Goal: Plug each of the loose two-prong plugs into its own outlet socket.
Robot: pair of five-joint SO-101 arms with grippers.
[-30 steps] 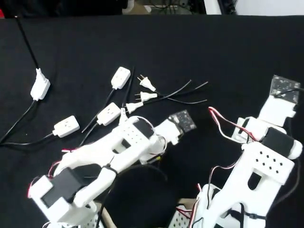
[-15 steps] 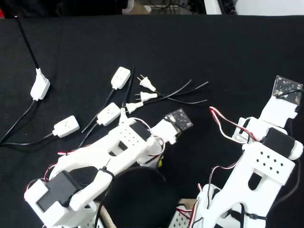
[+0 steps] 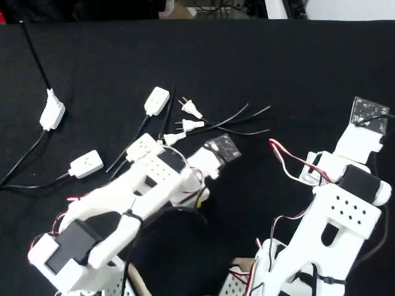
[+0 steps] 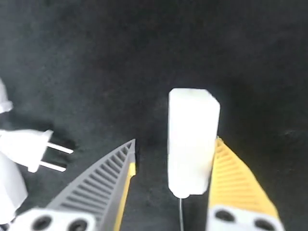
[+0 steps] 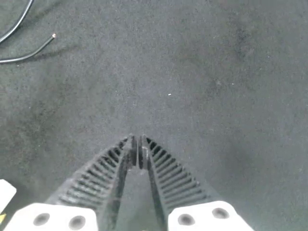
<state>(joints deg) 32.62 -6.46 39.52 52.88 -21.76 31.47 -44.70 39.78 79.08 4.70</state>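
Note:
In the left wrist view a white outlet socket (image 4: 192,139) stands between the fingers of my open left gripper (image 4: 174,142). The yellow finger (image 4: 231,178) touches its side and the grey finger (image 4: 110,178) is apart from it. A white two-prong plug (image 4: 24,149) lies beside it with its prongs towards the socket. From above, three loose plugs (image 3: 190,125) lie near sockets (image 3: 156,100), (image 3: 86,163), and the left arm (image 3: 154,185) covers its own gripper. My right gripper (image 5: 138,144) is shut with nothing in it, over bare black cloth.
A white adapter (image 3: 52,110) on a black cord lies at the far left. Thin black wires (image 3: 247,120) with bare ends trail from the plugs toward the middle. The right arm (image 3: 345,203) stands at the table's right side.
The left arm has shifted only very slightly left. The right arm has hardly moved.

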